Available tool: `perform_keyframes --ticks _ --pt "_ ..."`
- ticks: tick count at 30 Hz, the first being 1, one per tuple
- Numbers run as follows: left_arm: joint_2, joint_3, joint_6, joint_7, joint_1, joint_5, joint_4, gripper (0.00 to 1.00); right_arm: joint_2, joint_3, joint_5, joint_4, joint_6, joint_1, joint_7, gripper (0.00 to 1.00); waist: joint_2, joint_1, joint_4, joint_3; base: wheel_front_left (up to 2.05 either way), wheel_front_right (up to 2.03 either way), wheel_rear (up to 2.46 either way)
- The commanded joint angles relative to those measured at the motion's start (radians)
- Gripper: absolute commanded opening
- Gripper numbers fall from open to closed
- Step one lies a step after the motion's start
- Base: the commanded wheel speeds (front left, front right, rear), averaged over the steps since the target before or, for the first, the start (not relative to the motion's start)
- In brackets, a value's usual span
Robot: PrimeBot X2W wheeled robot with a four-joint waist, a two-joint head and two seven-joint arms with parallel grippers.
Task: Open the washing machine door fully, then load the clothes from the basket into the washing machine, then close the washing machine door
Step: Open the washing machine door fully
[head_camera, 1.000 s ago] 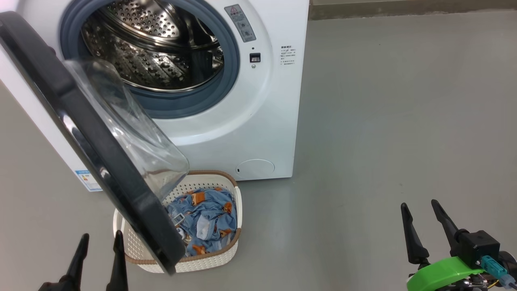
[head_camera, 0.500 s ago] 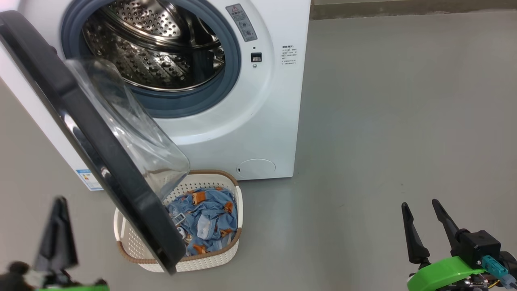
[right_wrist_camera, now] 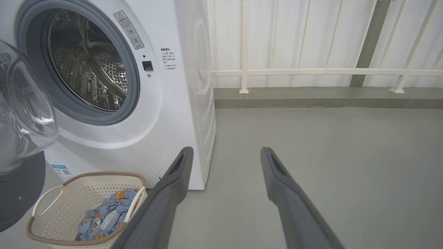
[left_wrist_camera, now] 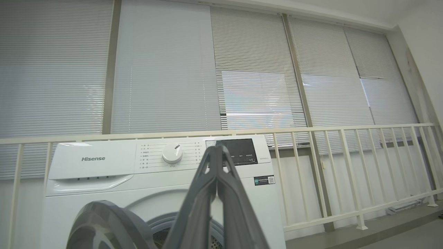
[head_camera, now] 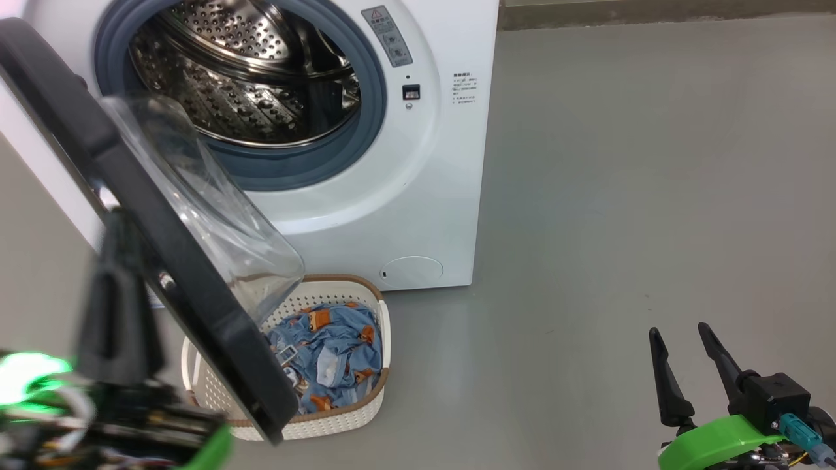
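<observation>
Left pincer (head_camera: 119, 228), clenched empty, has risen beside the black round washing machine door (head_camera: 222, 339); right pincer (head_camera: 678, 331) released. Light blue clothes (head_camera: 339, 346) lie in the cream perforated basket (head_camera: 339, 419); left wrist view adds the dial (left_wrist_camera: 172, 154) on the white washing machine (left_wrist_camera: 90, 180).

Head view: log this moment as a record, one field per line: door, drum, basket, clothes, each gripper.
washing machine door: partly open, overhanging the basket
drum: of the washing machine, no clothes seen inside
basket: on the floor before the machine
clothes: heaped in the basket
left gripper: shut, empty, beside the door's outer face; contact unclear
right gripper: open, empty, over the floor
</observation>
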Motion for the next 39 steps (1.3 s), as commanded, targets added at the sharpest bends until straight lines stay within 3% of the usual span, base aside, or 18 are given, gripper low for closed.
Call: perform_keyframes --ticks 1,6,13,23,29,39 --pt "0.021 -0.008 -0.002 -0.004 -0.034 0.009 -0.024 0.0 -0.004 0.028 0.012 -0.022 0.002 -0.037 -0.012 1.0 -0.0001 0.0 -0.001 0.0 0.0 0.0 0.0" --pt "0.039 -0.172 -0.003 -0.004 -0.025 0.009 -0.003 0.0 -0.004 0.028 0.013 -0.023 0.002 -0.038 -0.012 1.0 -0.0001 0.0 -0.004 0.003 0.0 0.0 0.0" --pt "0.049 -0.323 -0.003 -0.004 -0.005 0.002 0.07 0.0 -0.004 0.032 0.017 -0.02 0.002 -0.036 -0.012 1.0 -0.0001 0.0 -0.003 0.007 0.0 0.0 0.0" --pt "0.073 -0.472 -0.003 -0.004 0.024 -0.034 0.221 0.0 -0.004 0.036 0.018 -0.018 0.002 -0.035 -0.012 1.0 -0.0001 0.0 0.0 0.013 0.0 0.0 0.0" --pt "0.077 -0.47 -0.003 -0.004 0.041 -0.041 0.31 0.0 -0.004 0.042 0.022 -0.014 0.002 -0.039 -0.012 1.0 -0.0001 0.0 0.001 0.019 0.0 0.0 0.0" --pt "0.041 -0.341 0.004 -0.004 0.055 -0.038 0.437 0.0 -0.004 0.042 0.033 -0.015 0.002 -0.039 -0.012 1.0 -0.0001 0.0 0.001 0.024 0.0 0.0 0.0"
